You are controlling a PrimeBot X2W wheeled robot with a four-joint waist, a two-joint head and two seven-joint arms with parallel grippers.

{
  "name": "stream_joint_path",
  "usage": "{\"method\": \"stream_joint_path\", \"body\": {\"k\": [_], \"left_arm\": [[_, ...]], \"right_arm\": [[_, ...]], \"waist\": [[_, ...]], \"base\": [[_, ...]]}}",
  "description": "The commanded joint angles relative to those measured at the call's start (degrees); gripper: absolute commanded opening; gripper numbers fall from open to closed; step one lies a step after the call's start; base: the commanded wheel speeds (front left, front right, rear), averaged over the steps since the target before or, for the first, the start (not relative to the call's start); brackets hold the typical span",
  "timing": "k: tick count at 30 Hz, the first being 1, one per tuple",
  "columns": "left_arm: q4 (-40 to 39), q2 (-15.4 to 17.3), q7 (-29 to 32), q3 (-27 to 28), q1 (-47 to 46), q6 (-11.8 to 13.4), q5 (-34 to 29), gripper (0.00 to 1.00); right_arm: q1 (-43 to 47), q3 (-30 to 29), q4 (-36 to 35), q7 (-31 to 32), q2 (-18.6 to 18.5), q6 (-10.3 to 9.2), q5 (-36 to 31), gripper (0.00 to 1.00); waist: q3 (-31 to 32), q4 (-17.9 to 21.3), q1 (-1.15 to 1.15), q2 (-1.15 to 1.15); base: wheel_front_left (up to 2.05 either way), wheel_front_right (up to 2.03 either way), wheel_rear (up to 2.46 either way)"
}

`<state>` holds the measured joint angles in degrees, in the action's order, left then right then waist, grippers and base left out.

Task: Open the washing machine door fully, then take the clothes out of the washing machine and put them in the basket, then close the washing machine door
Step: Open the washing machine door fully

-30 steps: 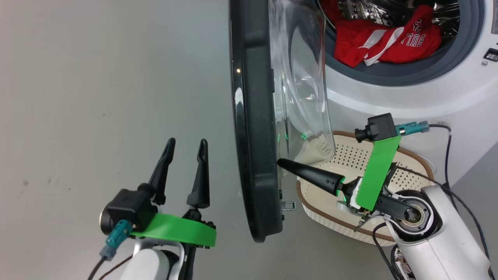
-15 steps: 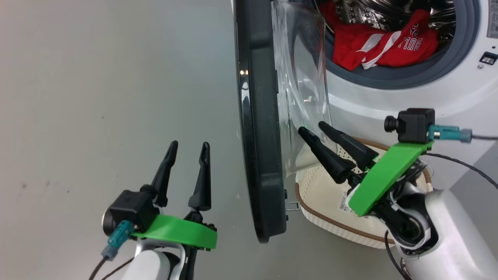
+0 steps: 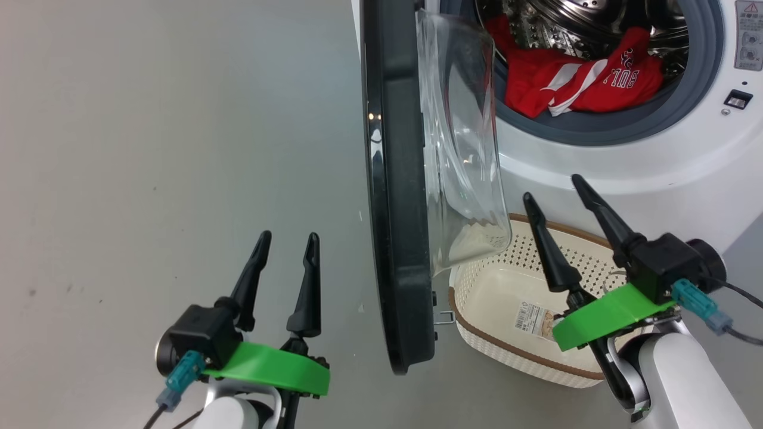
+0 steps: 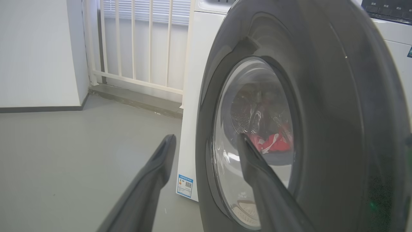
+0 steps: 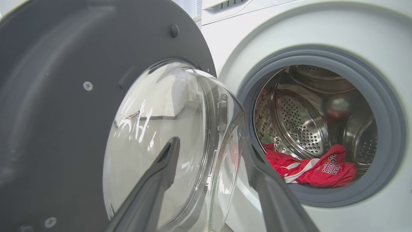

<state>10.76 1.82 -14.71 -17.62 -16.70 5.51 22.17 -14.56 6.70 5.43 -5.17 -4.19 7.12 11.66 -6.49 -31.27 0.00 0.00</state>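
Green plastic brackets sit at the near edge of the head view, each carrying a tool with two long dark fingers. The left tool (image 3: 289,237) hangs over the grey floor (image 3: 149,149) with its fingers parted by a narrow gap and nothing between them. It is to the left of the washing machine door (image 3: 396,208) and clear of it. The right tool (image 3: 551,186) hovers above the basket (image 3: 492,295), its fingers spread equally wide, also holding nothing and pointing toward the machine's front. The cream basket stands on the floor just in front of the washing machine (image 3: 626,161). Its brown rim is near the door's lower edge and a sticker (image 3: 536,319) lies on its bottom. The glossy black door stands open and is seen edge-on from the head, jutting out roughly square to the white front. Its clear glass bowl window (image 3: 465,161) bulges toward the right tool and overhangs the basket's left corner. A small metal latch loop (image 3: 442,316) sticks out low on the door's edge. From the left wrist, the door's outer face fills the right side, and a small blue label (image 4: 185,186) shows low on the machine behind it. From the right wrist, the tool's fingers frame the bowl window and the drum mouth beyond. Past the grey rubber gasket (image 3: 596,128), the clothes (image 3: 572,83) lie in the bottom of the perforated steel drum (image 5: 302,125). They are a heap of red fabric with white trim and white lettering, resting against the gasket's lower lip. Farthest off, a white railing (image 4: 135,42) stands beside the machine.
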Motion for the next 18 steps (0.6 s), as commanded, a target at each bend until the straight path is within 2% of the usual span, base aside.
{"method": "stream_joint_path", "body": {"k": [1, 5, 12, 18], "left_arm": [[-1.6, 1.1, -0.3, 2.1, 0.1, -0.2, -0.6, 1.0], [-1.9, 1.1, -0.3, 2.3, 0.5, -0.4, -1.2, 1.0], [-2.3, 1.1, -0.3, 2.4, 0.8, -0.5, -1.7, 1.0], [-2.3, 1.1, -0.3, 2.7, 1.1, -0.3, -1.7, 1.0]], "right_arm": [[0.2, -0.1, -1.1, -2.0, 0.9, 0.36, -2.2, 1.0], [1.4, -2.8, -0.3, -5.3, 1.3, 0.36, -4.6, 1.0], [3.8, -5.6, 0.7, -7.4, 1.3, 0.36, -2.7, 1.0], [6.5, -5.4, 1.8, -7.7, 1.3, 0.36, -0.9, 1.0]], "waist": [[0.1, 0.0, 0.0, 0.0], [0.5, 0.0, 0.0, 0.0], [0.7, 0.1, 0.0, 0.0], [1.0, 0.1, 0.0, 0.0]], "base": [[0.0, 0.0, 0.0], [0.0, 0.0, 0.0], [0.0, 0.0, 0.0], [0.0, 0.0, 0.0]]}}
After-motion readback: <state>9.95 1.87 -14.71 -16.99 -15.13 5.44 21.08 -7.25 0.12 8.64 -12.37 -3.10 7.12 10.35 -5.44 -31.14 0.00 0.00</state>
